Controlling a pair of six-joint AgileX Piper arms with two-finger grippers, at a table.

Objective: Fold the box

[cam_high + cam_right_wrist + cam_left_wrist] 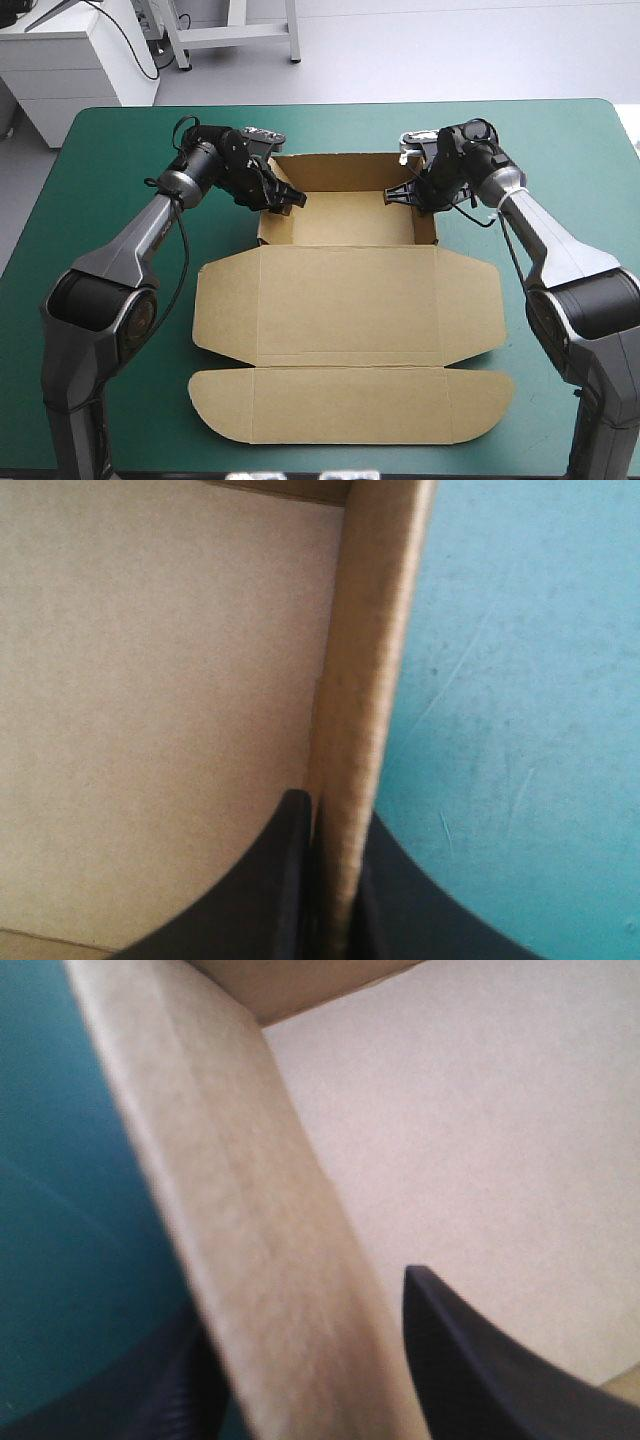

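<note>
The box [345, 300] lies in the middle of the table [100, 230], its long axis running from the far edge toward the near edge. The tray [345, 218], walls raised, is at the far end, and the lid [300, 320] lies flat toward the near edge. The tray's two short walls run along that same axis, and each stands between a pair of my fingers. My left gripper [288, 197] sits astride the left wall [250, 1260], one finger inside the tray and one on the table side. The board does not fill the gap, so I do not have it pinched. My right gripper [402, 193] is all but closed on the right wall [365, 680]. Each arm is nearest its own wall, so I judge the coming move to be a press or tuck along these walls, both sides together. The lid lies on the near side of both grippers.
</note>
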